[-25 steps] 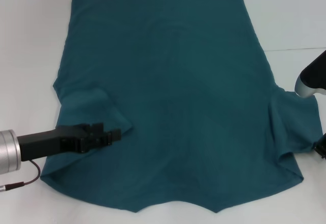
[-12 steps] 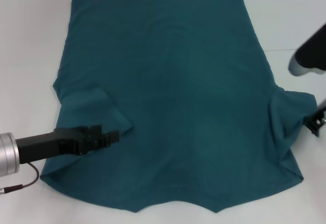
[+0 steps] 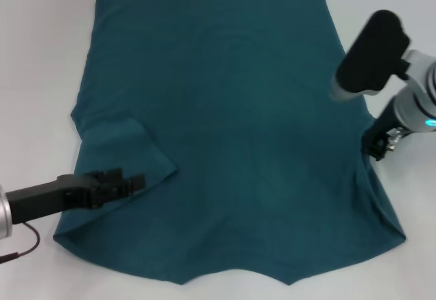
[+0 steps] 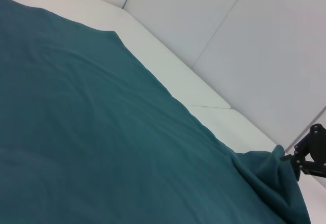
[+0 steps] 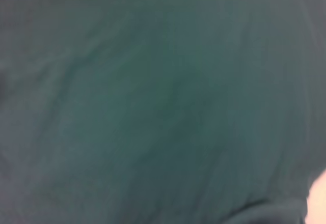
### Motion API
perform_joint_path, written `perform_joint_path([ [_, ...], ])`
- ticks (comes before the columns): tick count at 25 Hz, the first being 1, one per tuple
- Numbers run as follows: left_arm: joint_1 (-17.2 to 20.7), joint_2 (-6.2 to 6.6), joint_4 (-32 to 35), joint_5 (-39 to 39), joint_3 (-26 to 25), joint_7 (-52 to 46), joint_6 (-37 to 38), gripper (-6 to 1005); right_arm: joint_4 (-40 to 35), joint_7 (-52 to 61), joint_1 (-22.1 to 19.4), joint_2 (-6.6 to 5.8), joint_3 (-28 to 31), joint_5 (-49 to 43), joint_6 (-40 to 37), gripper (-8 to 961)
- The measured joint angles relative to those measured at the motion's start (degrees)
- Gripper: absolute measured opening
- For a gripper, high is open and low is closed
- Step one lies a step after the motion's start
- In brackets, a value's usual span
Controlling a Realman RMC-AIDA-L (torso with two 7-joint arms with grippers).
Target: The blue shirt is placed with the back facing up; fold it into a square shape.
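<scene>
Right end effector (image 3: 379, 146) clamped on blue shirt (image 3: 231, 129) sleeve; left end effector (image 3: 129, 181) grip unclear.

The blue shirt (image 3: 231, 129) is plain dark teal, unpatterned; the desk (image 3: 41, 54) white; both claws, left (image 3: 129, 181) and right (image 3: 376, 151), black.

The blue shirt (image 3: 231, 123) lay spread on the table (image 3: 41, 75). Left gripper (image 3: 133, 182) sat over its near-left folded sleeve; right gripper (image 3: 379, 144) stood at its right edge, mid-depth.
</scene>
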Motion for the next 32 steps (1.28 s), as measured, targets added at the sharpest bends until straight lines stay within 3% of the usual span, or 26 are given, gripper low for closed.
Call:
perform_joint_path([
  [15, 1.9, 0.00, 0.0, 0.3, -1.5, 0.2, 0.0, 730, -0.2, -6.5, 2.6, 1.51, -9.1, 0.0, -0.6, 78],
  [31, 2.5, 0.00, 0.0, 0.4, -1.5, 0.7, -0.4, 732, -0.2, -8.0, 2.2, 2.53, -9.7, 0.2, -0.2, 128],
  [32, 2.5, 0.00, 0.0, 0.4, -1.5, 0.7, -0.4, 733, -0.3, -7.8, 2.2, 2.58, -9.6, 0.2, -0.1, 197],
])
